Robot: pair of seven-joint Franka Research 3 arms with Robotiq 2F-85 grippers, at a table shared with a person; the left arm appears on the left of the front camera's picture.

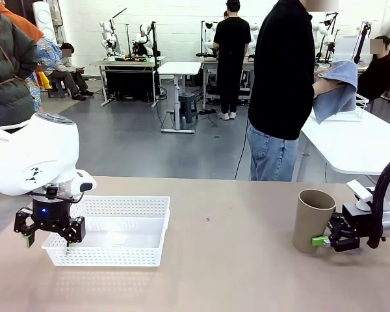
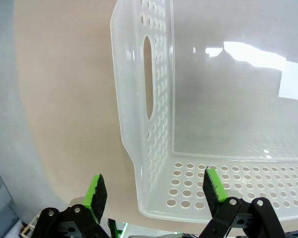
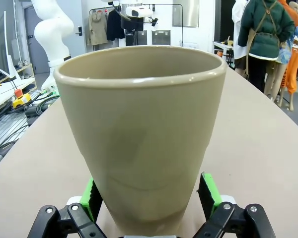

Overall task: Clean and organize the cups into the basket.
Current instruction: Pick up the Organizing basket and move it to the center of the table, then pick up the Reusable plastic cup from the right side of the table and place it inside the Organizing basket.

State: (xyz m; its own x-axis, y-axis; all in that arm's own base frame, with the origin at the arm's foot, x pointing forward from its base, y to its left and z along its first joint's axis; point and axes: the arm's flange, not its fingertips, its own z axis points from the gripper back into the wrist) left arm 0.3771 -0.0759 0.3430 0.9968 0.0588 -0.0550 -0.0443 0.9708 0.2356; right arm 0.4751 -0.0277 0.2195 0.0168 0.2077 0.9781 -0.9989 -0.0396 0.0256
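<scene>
Left claw [image 1: 49, 240]: fingers spread apart, holding nothing; it hangs over the near left corner of the basket [image 1: 104, 257].
Left wrist view: my 2 green pads [image 2: 97, 191] straddle that corner of the basket [image 2: 159, 99], one outside the wall and one over the floor.
Right claw [image 1: 325, 237]: fingers spread apart, 1 on each side of the lower part of a tan cup [image 1: 312, 221]; I cannot tell whether the pads touch it.
Cup: 1 stands upright on the table [image 1: 234, 260], well to the right of the basket.
Right wrist view: the cup [image 3: 139, 124] sits between my pads [image 3: 208, 191], mouth up.
Basket: rests flat on the table.
Person: stands at the far side holding a blue-grey cloth [image 1: 338, 91].
</scene>
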